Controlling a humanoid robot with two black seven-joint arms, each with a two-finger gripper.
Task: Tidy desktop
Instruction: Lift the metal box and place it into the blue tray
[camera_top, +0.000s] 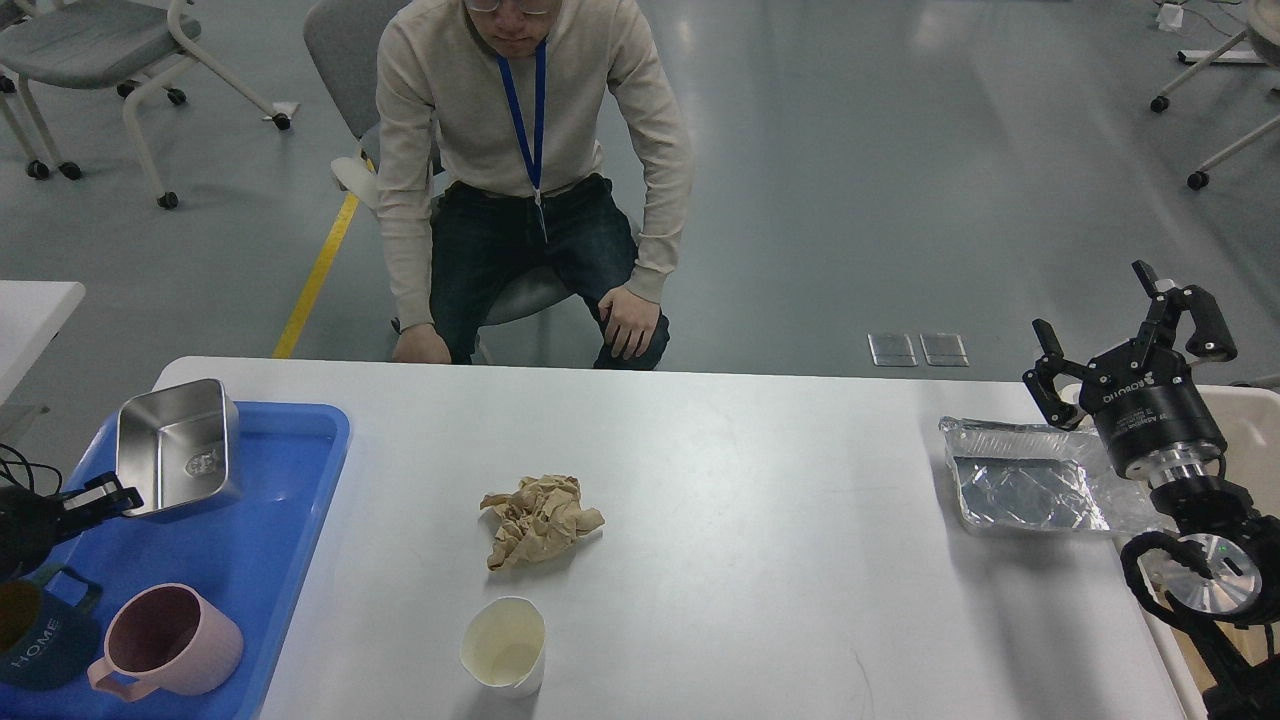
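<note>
The white-grey desktop (760, 560) holds a crumpled brown paper (541, 519) at its middle, a white paper cup (503, 645) near the front edge and a crinkled foil tray (1027, 490) at the right. A steel box (178, 448) is held over the far left corner of the blue tray (268, 540). My left gripper (108, 497) is at the box's near rim and looks shut on it. My right gripper (1128, 328) is open and empty, raised above the table's right end behind the foil tray.
A pink mug (165, 642) and a dark teal mug marked HOME (35, 635) stand at the front of the blue tray. A beige bin (1252, 430) stands past the right edge. A seated person (530, 170) faces the far edge.
</note>
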